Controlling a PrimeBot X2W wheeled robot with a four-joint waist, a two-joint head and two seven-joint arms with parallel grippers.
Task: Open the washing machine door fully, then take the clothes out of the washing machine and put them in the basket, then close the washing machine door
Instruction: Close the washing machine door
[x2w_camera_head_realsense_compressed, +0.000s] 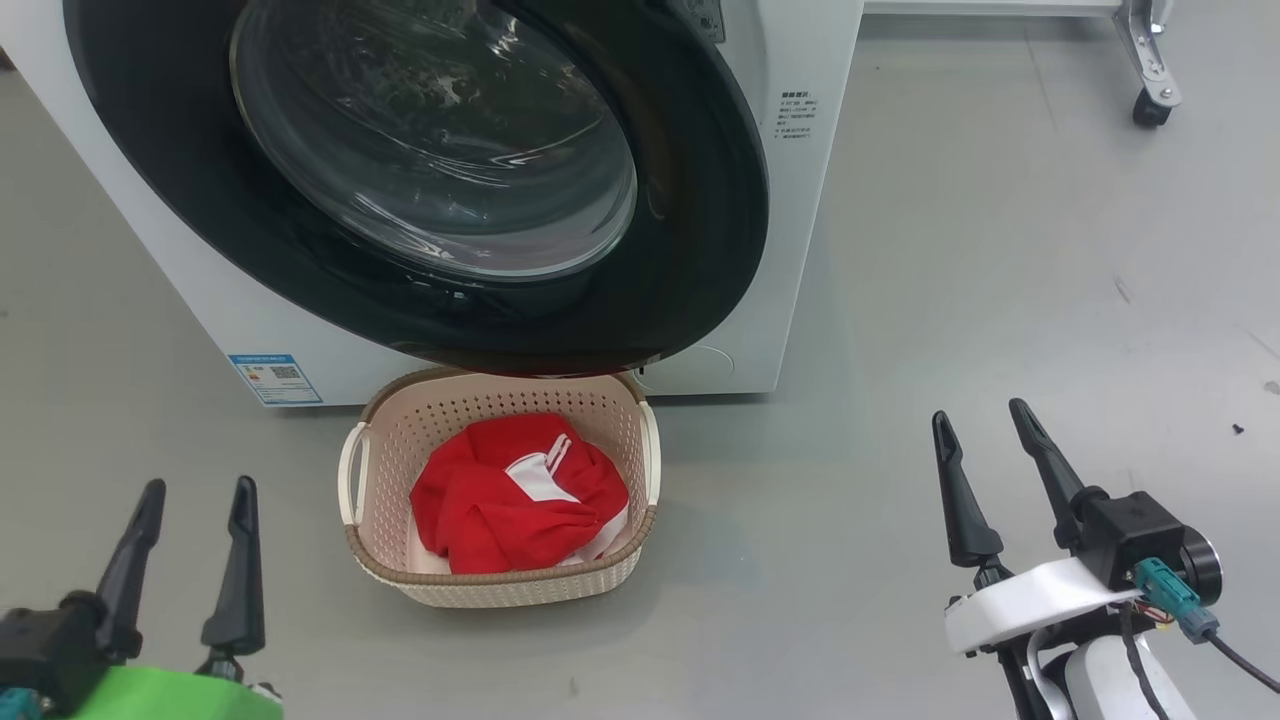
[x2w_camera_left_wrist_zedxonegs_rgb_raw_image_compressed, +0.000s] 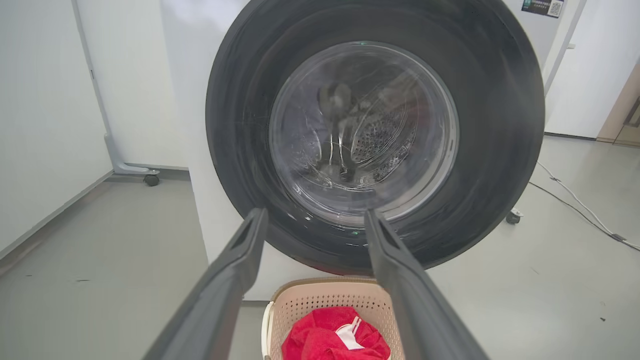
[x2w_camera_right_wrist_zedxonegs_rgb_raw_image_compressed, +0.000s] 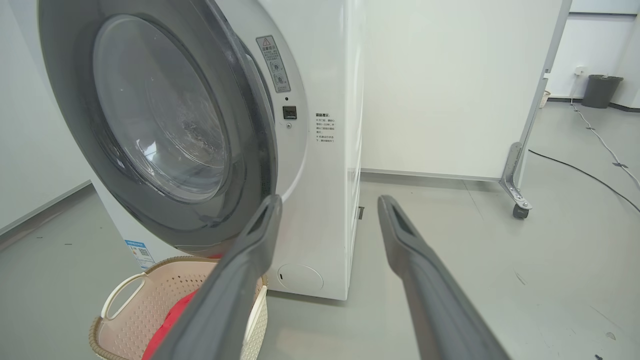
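Well, crumpled red clothes (x2w_camera_head_realsense_compressed: 520, 495) fill the perforated basket (x2w_camera_head_realsense_compressed: 420, 420); the glossy door (x2w_camera_head_realsense_compressed: 700, 200) hides its far rim. My left hand (x2w_camera_head_realsense_compressed: 199, 484) and right hand (x2w_camera_head_realsense_compressed: 979, 410) gape empty.

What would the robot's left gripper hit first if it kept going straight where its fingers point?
Most likely the washing machine door, near the bottom of its glass window. The left gripper points over the basket, though depth is unclear.

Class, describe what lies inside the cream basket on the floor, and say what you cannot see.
Inside the basket lie the red clothes with white stripes, bunched up. Anything beneath them is covered.
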